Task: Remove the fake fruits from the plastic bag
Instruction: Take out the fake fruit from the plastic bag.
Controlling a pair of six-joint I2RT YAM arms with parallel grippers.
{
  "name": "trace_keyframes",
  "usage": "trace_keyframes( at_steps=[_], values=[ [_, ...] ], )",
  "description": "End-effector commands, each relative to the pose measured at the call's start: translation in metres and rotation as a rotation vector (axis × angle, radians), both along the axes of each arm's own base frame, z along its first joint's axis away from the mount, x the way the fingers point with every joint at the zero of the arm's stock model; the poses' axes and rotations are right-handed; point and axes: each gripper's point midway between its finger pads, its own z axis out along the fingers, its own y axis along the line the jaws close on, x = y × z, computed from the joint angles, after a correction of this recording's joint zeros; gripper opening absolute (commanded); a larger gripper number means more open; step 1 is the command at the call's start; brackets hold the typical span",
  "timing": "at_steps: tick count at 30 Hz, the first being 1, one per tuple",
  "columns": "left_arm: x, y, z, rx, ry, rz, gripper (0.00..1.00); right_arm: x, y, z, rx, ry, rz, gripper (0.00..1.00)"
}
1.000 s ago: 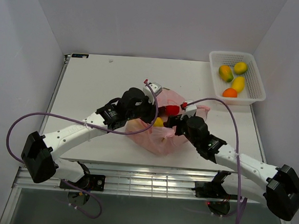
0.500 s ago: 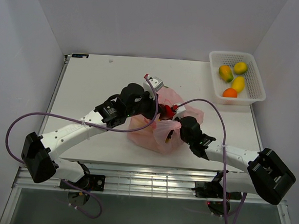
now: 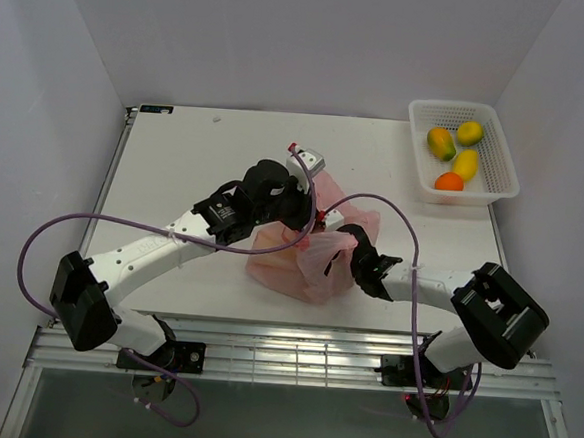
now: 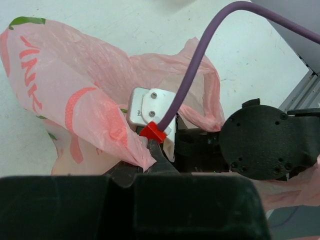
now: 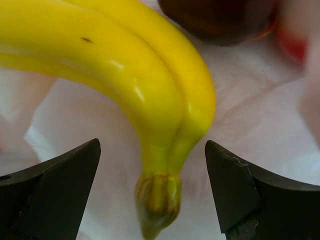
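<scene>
The pink plastic bag (image 3: 294,264) lies mid-table, its mouth facing right. My left gripper (image 3: 299,211) is shut on the bag's upper edge and holds it up; in the left wrist view the pinched fold (image 4: 131,152) sits between my fingertips (image 4: 155,155). My right gripper (image 3: 336,244) is inside the bag's mouth, open. In the right wrist view its two fingers (image 5: 60,192) flank the stem end of a yellow banana (image 5: 145,95) without touching it. A dark purple fruit (image 5: 220,20) lies just beyond the banana. Other fruit in the bag is hidden.
A white mesh basket (image 3: 498,118) stands at the back right, holding a green-orange fruit (image 3: 441,143), two yellow fruits (image 3: 465,163) and an orange (image 3: 449,181). The right arm's purple cable (image 3: 393,201) arcs over the bag.
My right gripper has pushed leftward, deeper into the bag's mouth, its arm folding low over the table. My left gripper has shifted slightly right, still holding the bag's edge.
</scene>
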Motion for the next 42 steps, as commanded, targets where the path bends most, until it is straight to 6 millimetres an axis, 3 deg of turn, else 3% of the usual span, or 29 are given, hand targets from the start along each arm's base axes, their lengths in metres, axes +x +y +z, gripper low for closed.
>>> trace_keyframes(
  at_steps=[1, 4, 7, 10, 11, 12, 14, 18, 20, 21, 23, 28, 33, 42],
  values=[
    [-0.006, -0.004, 0.014, -0.049, -0.016, -0.027, 0.00, 0.017, 0.000, -0.005, -0.012, -0.025, -0.079, 0.90],
    [-0.007, -0.001, 0.013, -0.048, -0.018, -0.018, 0.00, 0.018, 0.006, -0.015, -0.030, -0.017, -0.068, 0.91],
    [-0.007, 0.002, 0.012, -0.046, -0.019, -0.002, 0.00, 0.016, 0.006, -0.030, -0.089, -0.004, -0.077, 1.00],
    [-0.006, 0.006, 0.009, -0.045, -0.019, 0.014, 0.00, 0.016, 0.005, -0.031, -0.106, 0.001, -0.098, 0.73],
    [-0.006, 0.007, 0.006, -0.038, -0.014, 0.021, 0.00, 0.017, 0.004, -0.029, -0.101, -0.003, -0.106, 0.46],
    [-0.006, 0.008, 0.005, -0.035, -0.013, 0.027, 0.00, 0.020, 0.001, -0.019, -0.094, -0.022, -0.135, 0.37],
    [-0.005, 0.013, 0.001, -0.022, -0.012, 0.049, 0.00, 0.021, -0.002, -0.006, -0.077, -0.036, -0.161, 0.24],
    [0.000, 0.027, -0.016, 0.019, 0.003, 0.125, 0.00, 0.018, -0.009, 0.049, -0.019, -0.075, -0.180, 0.12],
    [0.001, 0.030, -0.020, 0.027, 0.011, 0.148, 0.00, 0.015, -0.014, 0.068, -0.003, -0.089, -0.184, 0.08],
    [0.001, 0.032, -0.023, 0.032, 0.015, 0.153, 0.00, 0.015, -0.019, 0.087, 0.023, -0.118, -0.200, 0.08],
    [0.001, 0.033, -0.023, 0.029, 0.014, 0.160, 0.00, 0.009, -0.035, 0.094, -0.012, -0.114, -0.229, 0.08],
    [0.000, 0.033, -0.018, 0.013, -0.003, 0.153, 0.00, 0.005, -0.074, 0.142, -0.019, -0.206, -0.325, 0.08],
    [0.005, 0.037, -0.017, 0.032, -0.016, 0.175, 0.00, 0.002, -0.125, 0.152, -0.186, -0.264, -0.436, 0.08],
    [0.006, 0.043, -0.022, 0.066, -0.022, 0.195, 0.00, -0.002, -0.177, 0.183, -0.333, -0.320, -0.595, 0.08]
  ],
)
